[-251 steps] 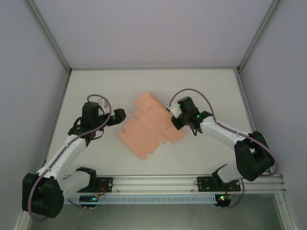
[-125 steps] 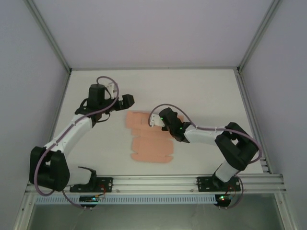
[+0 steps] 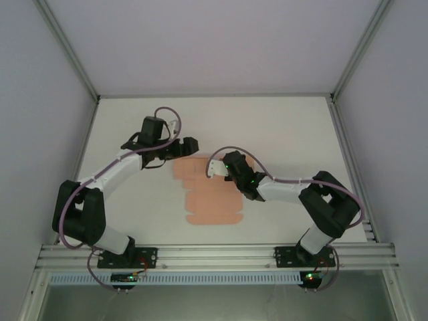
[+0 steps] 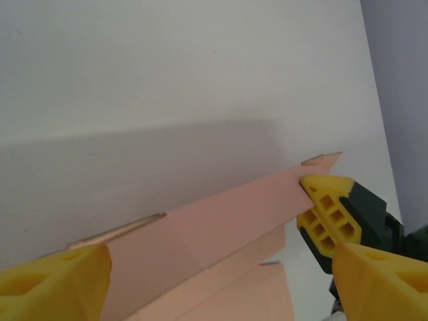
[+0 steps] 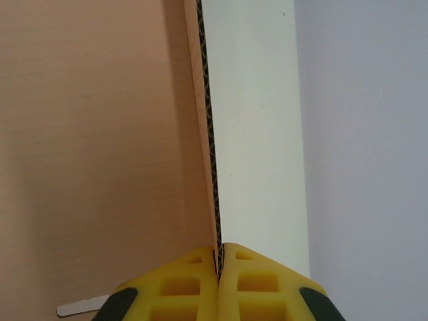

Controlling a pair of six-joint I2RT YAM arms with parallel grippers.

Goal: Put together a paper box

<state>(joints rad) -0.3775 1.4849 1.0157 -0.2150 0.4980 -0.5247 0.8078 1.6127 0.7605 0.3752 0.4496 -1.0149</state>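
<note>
The paper box (image 3: pixel 210 200), a flat salmon-pink sheet of thin corrugated card with tabs and flaps, lies mid-tabletop (image 3: pixel 287 127), its far edge pinched tight in the right tool (image 5: pixel 219 255), the left tool (image 3: pixel 190 147) gaping beside its far left corner.
</note>
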